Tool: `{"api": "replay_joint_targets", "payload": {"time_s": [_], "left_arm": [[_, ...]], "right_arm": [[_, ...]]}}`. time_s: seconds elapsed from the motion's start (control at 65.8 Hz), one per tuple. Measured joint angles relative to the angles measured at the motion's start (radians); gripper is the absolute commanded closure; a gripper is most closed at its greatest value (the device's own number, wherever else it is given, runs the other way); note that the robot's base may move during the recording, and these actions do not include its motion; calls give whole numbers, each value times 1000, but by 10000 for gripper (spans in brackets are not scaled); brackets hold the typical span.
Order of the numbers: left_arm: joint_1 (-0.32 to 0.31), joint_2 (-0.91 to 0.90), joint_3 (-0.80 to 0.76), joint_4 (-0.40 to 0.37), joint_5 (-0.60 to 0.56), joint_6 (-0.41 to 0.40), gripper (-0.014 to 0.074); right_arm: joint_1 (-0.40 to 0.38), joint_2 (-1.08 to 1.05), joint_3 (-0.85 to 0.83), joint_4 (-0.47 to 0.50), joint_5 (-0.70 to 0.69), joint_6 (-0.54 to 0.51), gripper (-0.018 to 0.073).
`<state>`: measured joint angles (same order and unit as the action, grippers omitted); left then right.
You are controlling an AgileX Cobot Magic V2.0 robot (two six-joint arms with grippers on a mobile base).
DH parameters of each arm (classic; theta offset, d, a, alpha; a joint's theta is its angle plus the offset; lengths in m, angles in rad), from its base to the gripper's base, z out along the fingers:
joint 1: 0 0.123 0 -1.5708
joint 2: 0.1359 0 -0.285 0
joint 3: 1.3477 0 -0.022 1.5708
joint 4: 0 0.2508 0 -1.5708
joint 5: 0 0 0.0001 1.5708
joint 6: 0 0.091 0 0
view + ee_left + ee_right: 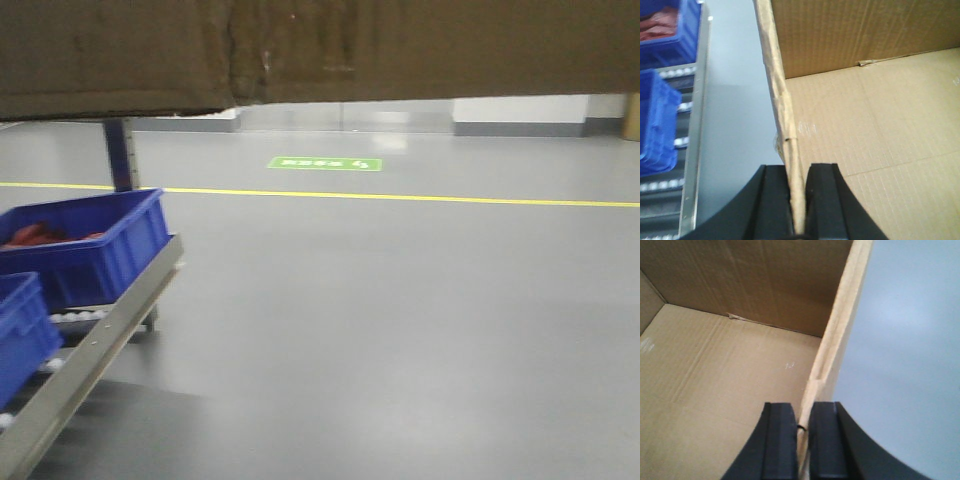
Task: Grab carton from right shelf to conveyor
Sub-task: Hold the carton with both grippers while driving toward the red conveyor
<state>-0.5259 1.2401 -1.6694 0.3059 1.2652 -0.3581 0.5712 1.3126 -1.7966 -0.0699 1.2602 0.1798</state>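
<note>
The step in hand looks like the carry: the carton (865, 150) is up off its rack and gripped by both arms, and the conveyor shows in none of the views. The next move, as I judge it, calls for keeping both grips firm and level while the box is brought round to the belt. It should be lowered only once the belt is in sight beneath it. Thin cardboard walls pinched at the rim could buckle or slip if one arm leads the other.

Nearest, at the bottom centre of the left wrist view, the left gripper (799, 172) has its black fingers (772, 200) closed almost together, with only the carton's left wall between them. At the bottom centre of the right wrist view the right gripper (802, 412) clamps the right wall the same way, its fingers (826, 440) hard against the cardboard. Past the fingers lies the open, empty inside of the carton (715, 390), then its far wall.

In the front view the carton's underside (400, 50) fills the top of the frame. At lower left stands what I take for the right shelf (100, 345), with its steel rail, white rollers and two blue bins (90, 245), clear of the carton. Farther off, across the middle of the frame, run the grey floor (420, 330), a yellow line (400, 197) and a green floor mark (324, 163).
</note>
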Motion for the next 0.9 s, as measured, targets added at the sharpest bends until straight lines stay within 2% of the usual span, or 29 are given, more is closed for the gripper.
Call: {"api": "replay_joint_targets", "payload": {"time_s": [0.897], "left_arm": [[0, 0, 0, 0, 0, 0, 610]], "right_arm": [[0, 0, 0, 0, 0, 0, 631]]}}
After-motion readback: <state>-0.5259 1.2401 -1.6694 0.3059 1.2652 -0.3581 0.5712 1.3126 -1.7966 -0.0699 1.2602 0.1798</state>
